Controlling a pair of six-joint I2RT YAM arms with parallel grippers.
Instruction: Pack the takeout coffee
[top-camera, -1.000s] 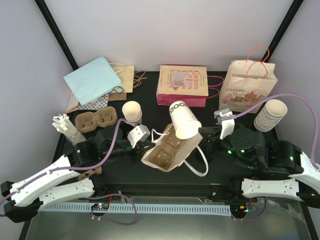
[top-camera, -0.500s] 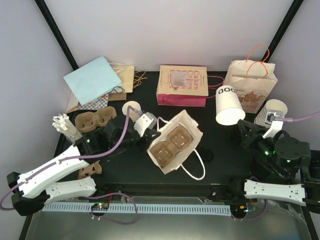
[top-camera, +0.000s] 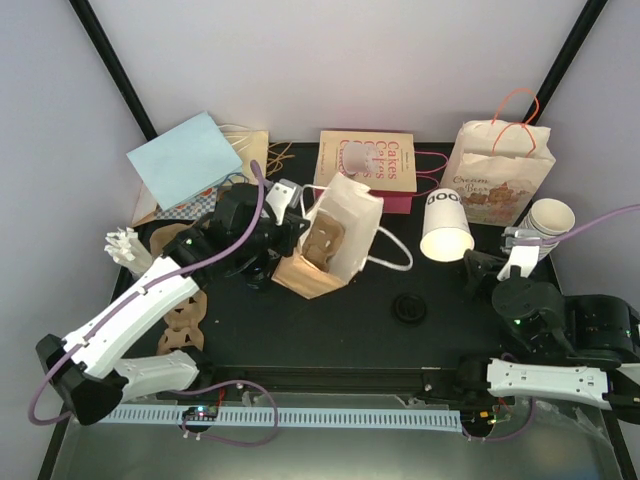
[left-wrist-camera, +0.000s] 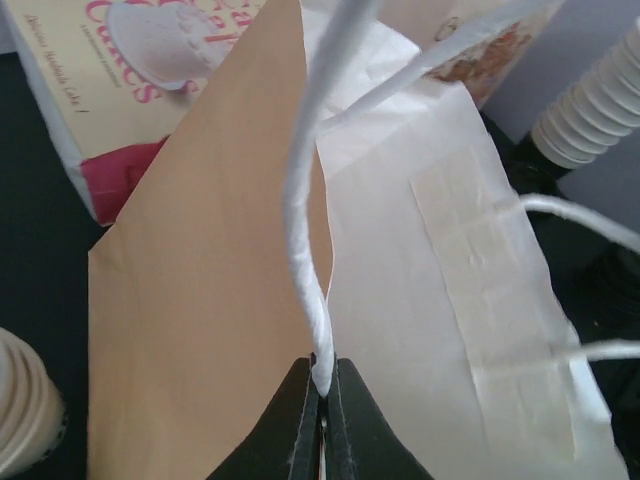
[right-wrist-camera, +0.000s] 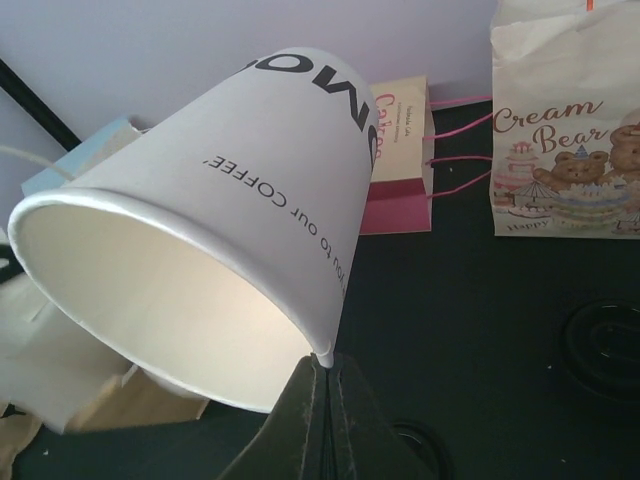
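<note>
The takeout coffee cup (top-camera: 445, 225) is a white paper cup with black print, tilted with its open mouth facing down and toward the camera. My right gripper (top-camera: 470, 262) is shut on its rolled rim (right-wrist-camera: 322, 355), and the cup (right-wrist-camera: 220, 240) hangs in the air. The round black lid (top-camera: 408, 306) lies on the black table below it. My left gripper (left-wrist-camera: 323, 385) is shut on the white cord handle (left-wrist-camera: 305, 200) of a paper bag (top-camera: 335, 245). The bag stands tipped at centre left, and a brown pulp carrier (top-camera: 321, 243) shows inside it.
A pink "Cakes" bag (top-camera: 365, 165) and a "Cream Bear" bag (top-camera: 497, 175) stand at the back. A blue bag (top-camera: 185, 160) lies back left. A stack of cups (top-camera: 545, 222) stands at the right. Spare carriers (top-camera: 185, 312) and white cutlery (top-camera: 125, 245) lie at the left.
My left gripper has pulled the bag back by its handle. My right gripper has carried the cup out from over the bag to the right.
</note>
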